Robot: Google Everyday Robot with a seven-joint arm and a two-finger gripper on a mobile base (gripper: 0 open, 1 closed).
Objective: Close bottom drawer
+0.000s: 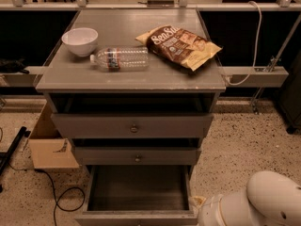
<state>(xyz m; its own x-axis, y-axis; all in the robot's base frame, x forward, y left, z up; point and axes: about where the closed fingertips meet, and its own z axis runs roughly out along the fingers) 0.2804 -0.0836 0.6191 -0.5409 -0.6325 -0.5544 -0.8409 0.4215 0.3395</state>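
Note:
The bottom drawer (138, 192) of the grey cabinet is pulled far out, and its dark inside is bare. Its front panel lies along the lower picture edge, with the knob out of view. My white arm (256, 201) fills the lower right corner. My gripper (197, 204) shows only as a small cream part at the drawer's front right corner, close to its right wall; the rest is below the picture edge. Whether it touches the drawer I cannot tell.
The middle drawer (137, 155) and the top drawer (134, 125) stand slightly out. On the cabinet top lie a white bowl (80, 41), a plastic bottle (120, 59) on its side and a chip bag (179, 45). A cardboard box (49, 142) and a black cable (56, 194) lie on the floor at left.

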